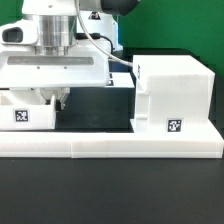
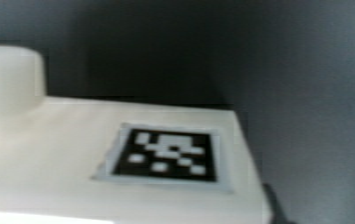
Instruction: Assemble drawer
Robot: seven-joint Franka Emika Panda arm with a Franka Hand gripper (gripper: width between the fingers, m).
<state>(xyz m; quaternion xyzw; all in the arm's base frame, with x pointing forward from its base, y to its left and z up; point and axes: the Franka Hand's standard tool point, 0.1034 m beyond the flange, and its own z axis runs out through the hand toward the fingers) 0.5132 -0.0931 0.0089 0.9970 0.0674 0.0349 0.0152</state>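
**A:** Starting from the exterior view's left, what's there?

**B:** A small knobbed tray sits on the dark surface, just behind the long border rail, tag facing the camera. I can make out only this one tray. The wrist view looks down on what seems to be the same part: a white face with a square tag and a rounded knob beside it.

**A:** And the gripper?

**B:** The gripper hangs low at the tray's right edge. Its fingertips are half hidden by the white tray, so I cannot tell how far apart they stand, or whether they hold anything.

**A:** Further right?

**B:** The large cubic housing stands upright behind the rail, well apart from the tray, with bare surface between them.

**A:** So which step is this?

**B:** Taking hold of the tray, I'd judge. No tray is in the housing yet. Next, a firm grip is needed, then a level carry rightwards, lined up with the housing's opening. I can't tell which face is open from here.
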